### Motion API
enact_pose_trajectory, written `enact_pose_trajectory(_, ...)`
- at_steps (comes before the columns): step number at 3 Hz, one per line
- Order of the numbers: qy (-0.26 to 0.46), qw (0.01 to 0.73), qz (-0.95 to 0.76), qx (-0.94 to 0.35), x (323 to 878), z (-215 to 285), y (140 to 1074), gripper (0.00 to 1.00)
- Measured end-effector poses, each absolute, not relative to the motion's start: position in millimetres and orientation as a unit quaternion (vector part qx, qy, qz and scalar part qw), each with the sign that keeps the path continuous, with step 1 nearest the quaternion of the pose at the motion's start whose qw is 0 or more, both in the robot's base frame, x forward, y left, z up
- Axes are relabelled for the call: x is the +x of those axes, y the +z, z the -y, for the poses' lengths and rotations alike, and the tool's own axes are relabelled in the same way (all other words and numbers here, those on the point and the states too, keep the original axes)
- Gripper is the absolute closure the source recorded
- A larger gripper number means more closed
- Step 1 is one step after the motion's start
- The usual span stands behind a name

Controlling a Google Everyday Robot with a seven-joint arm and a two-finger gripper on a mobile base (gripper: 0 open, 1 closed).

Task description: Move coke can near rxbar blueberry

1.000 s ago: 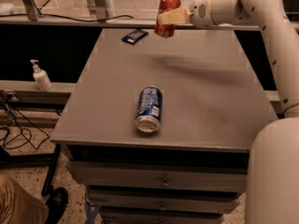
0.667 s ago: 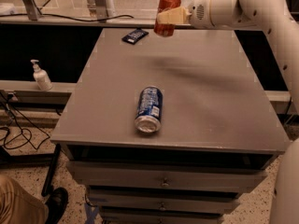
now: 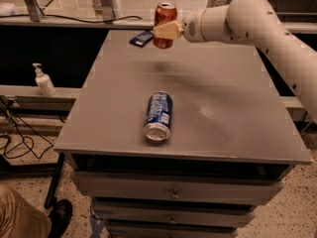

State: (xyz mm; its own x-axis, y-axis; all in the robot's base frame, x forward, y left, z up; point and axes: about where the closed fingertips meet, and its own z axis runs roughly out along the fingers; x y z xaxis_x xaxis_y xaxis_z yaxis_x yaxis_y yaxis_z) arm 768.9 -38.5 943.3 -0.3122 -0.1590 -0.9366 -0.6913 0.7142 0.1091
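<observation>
The red coke can (image 3: pixel 164 19) stands upright in my gripper (image 3: pixel 165 31), which is shut on it and holds it above the far part of the grey table (image 3: pixel 223 98). The can hangs clear of the surface; its shadow falls on the table below. The rxbar blueberry (image 3: pixel 141 37), a flat dark navy wrapper, lies on the table's far left area, just left of the can and the gripper. My white arm (image 3: pixel 257 24) reaches in from the right.
A blue and white can (image 3: pixel 158 115) lies on its side in the middle of the table, top toward the front edge. Drawers sit under the table. A soap dispenser (image 3: pixel 43 81) stands on a ledge at left. A person's leg and shoe show at bottom left.
My gripper has carried the coke can a little to the left, closer to the rxbar blueberry. The blue and white can has not moved.
</observation>
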Motion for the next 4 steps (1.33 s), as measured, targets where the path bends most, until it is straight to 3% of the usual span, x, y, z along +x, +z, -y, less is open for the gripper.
enact_pose_trajectory(2, 0.24, 0.517, -0.771, -0.283, 777.9, 33.0, 934.9, 1.0)
enact_pose_trajectory(4, 0.169, 0.52, -0.779, -0.308, 808.2, 29.6, 913.6, 1.0)
